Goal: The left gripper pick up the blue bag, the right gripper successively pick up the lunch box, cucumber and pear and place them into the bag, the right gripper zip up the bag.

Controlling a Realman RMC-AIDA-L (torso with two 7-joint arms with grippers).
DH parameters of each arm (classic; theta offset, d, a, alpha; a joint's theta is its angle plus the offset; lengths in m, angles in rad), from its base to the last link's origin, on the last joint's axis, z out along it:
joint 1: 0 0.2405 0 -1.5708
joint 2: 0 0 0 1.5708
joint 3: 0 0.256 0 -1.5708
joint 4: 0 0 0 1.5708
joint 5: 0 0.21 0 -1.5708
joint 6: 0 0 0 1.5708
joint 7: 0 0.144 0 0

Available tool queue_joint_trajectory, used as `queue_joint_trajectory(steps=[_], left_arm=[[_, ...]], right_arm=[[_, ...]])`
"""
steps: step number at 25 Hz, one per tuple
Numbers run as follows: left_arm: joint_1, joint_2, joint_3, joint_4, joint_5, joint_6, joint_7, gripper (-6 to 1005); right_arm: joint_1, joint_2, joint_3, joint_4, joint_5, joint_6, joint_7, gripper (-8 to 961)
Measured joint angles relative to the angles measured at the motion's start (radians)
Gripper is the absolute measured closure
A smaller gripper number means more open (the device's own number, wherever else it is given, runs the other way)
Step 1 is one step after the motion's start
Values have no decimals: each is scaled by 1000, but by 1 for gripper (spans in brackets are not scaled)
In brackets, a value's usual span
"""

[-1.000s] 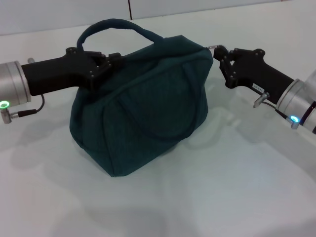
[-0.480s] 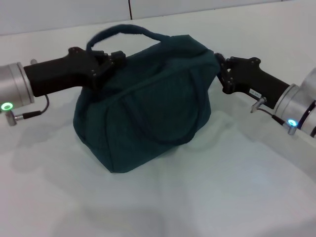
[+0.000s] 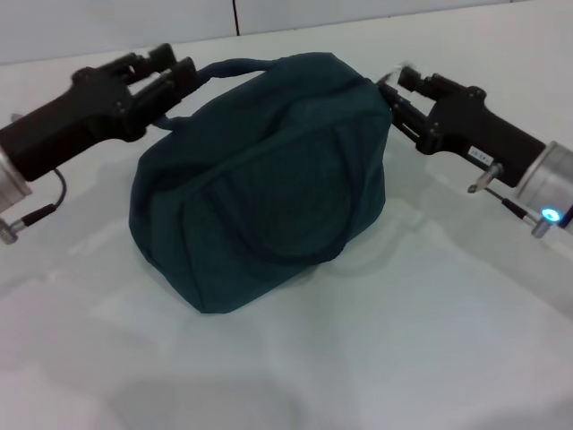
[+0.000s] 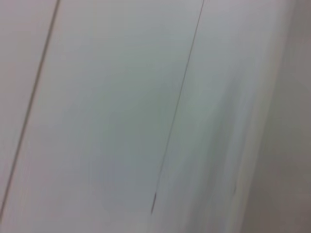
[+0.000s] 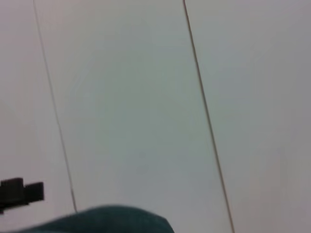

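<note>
The blue bag [image 3: 269, 179] stands in the middle of the white table, bulging, with its top closed; one handle arches up at the back and the other lies against its front. My left gripper [image 3: 166, 64] hovers at the bag's upper left corner beside the back handle, fingers apart and holding nothing. At the bag's upper right corner my right gripper [image 3: 397, 87] is open, with a small metal pull glinting by its fingertips. The right wrist view catches the bag's top [image 5: 107, 219] and a black part of the left gripper [image 5: 19, 191]. Lunch box, cucumber and pear are out of view.
The white table [image 3: 376, 340] spreads around the bag, with a pale wall [image 3: 358, 9] behind it. The left wrist view shows only white panels with thin seams.
The left gripper let go of the bag's left edge, opened and rose toward the back. The right gripper opened at the right corner. The bag settled slightly.
</note>
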Motion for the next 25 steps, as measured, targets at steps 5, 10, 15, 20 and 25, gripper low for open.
queue_joint_trajectory(steps=[5, 10, 15, 20, 25], left_arm=[[28, -1, 0, 21, -43, 56, 85, 672], [59, -1, 0, 39, -84, 124, 156, 445], [96, -3, 0, 64, -97, 191, 248, 211], [145, -4, 0, 122, -80, 202, 361, 213], [200, -6, 0, 147, -25, 200, 443, 214]], right_arm=[[-21, -40, 3, -3, 0, -111, 48, 498], [-27, -93, -4, 6, -23, -213, 107, 308], [-28, -129, 0, 1, -119, -317, 133, 310], [0, -151, 0, -17, -265, -409, 131, 312], [25, -157, 17, -17, -335, -446, 125, 315]])
